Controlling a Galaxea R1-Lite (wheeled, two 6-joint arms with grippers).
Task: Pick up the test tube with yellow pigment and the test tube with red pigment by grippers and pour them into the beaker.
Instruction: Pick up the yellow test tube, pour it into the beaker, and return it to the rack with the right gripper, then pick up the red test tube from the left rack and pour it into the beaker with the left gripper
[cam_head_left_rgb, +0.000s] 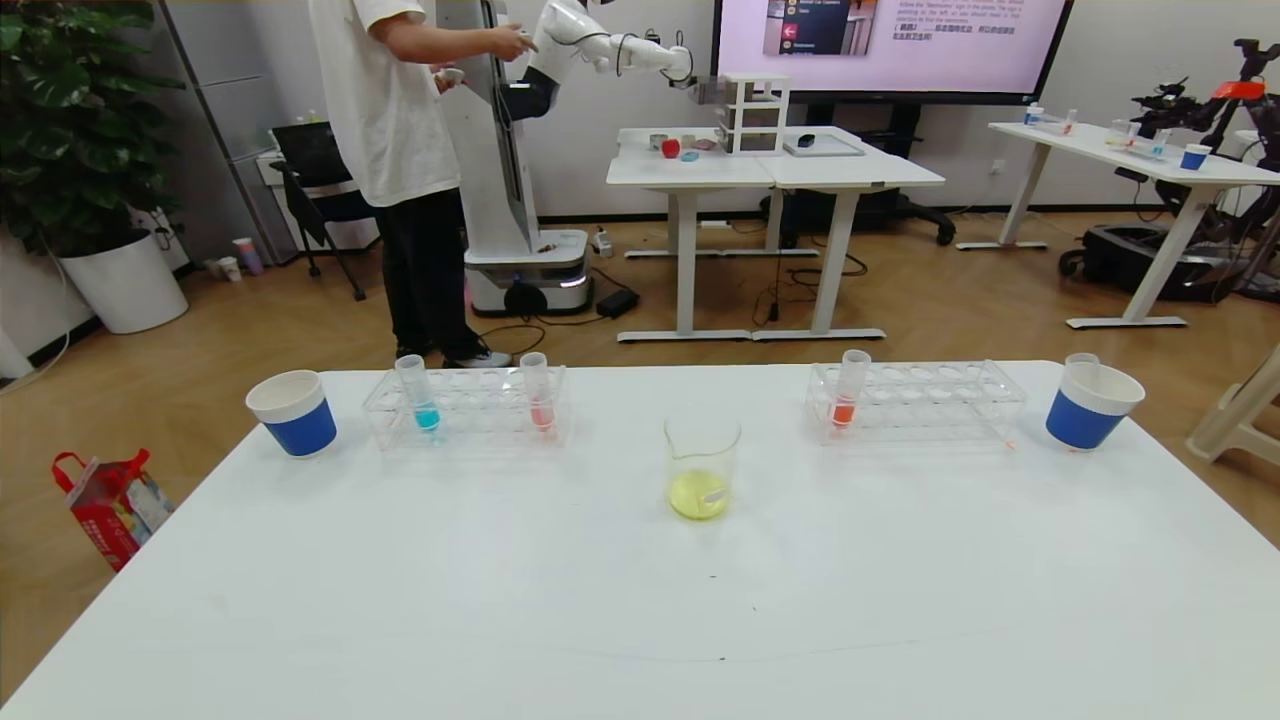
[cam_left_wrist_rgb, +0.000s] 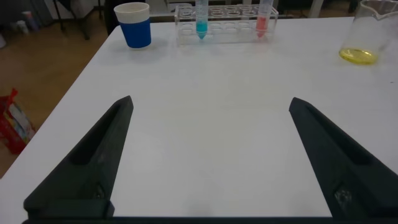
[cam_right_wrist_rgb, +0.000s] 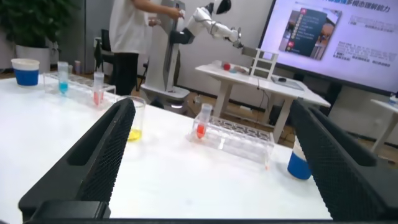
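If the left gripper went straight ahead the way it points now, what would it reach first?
Probably bare table: the open left gripper has nothing between its fingers. Farther on stands the left rack with the turquoise tube and the test tube with red pigment; depth unclear.

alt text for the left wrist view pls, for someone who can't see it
The open left gripper hovers over a bare white table. Beyond it stand a blue paper cup, a clear rack holding a blue-liquid tube and a pink-red tube, and a beaker of yellow liquid.
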